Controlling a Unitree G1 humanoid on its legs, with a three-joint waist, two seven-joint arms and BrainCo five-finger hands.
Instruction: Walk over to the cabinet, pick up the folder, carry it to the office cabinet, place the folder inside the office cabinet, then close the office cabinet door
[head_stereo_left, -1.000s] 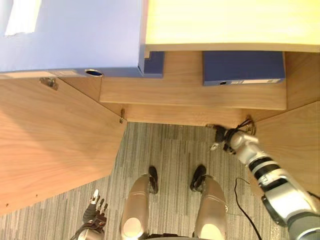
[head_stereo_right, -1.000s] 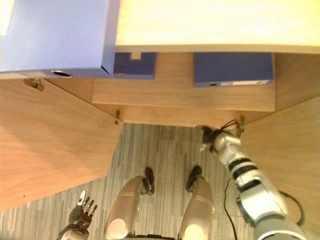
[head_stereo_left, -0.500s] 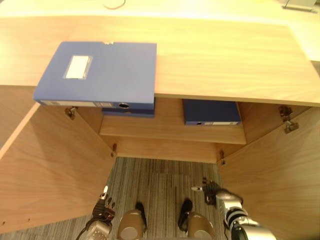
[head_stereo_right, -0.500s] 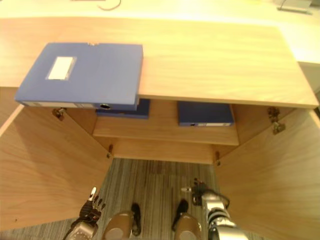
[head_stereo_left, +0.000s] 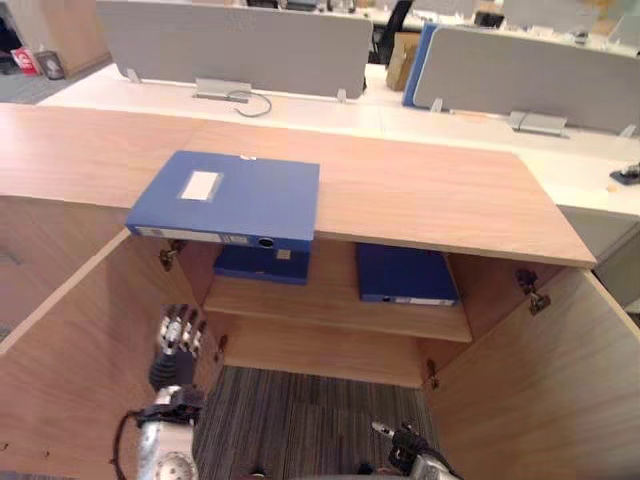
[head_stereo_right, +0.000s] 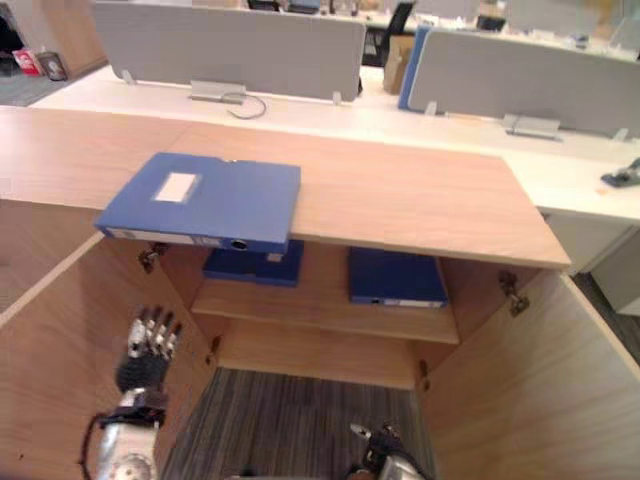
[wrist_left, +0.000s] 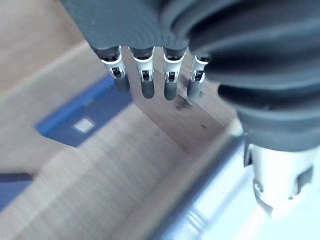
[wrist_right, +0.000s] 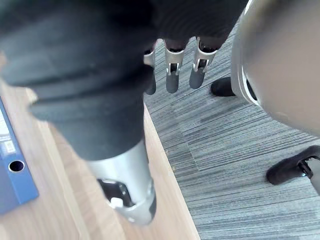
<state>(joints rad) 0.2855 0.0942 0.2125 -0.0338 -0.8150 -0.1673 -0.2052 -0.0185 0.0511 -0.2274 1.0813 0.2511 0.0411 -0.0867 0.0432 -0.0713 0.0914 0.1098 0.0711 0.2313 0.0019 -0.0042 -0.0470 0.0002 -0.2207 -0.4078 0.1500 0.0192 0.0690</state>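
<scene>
The left hand (head_stereo_left: 178, 340) is held up, fingers straight and empty, with the blue folder (head_stereo_left: 232, 197) lying flat beyond it on the cabinet top (head_stereo_left: 430, 195), overhanging the edge. The right hand (wrist_right: 172, 77) hangs low, fingers relaxed, holding nothing.

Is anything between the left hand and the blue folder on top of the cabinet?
Nothing visible. The left hand, open, is below the folder, whose front edge overhangs; only air lies between. The open left door stands beside the hand.
</scene>
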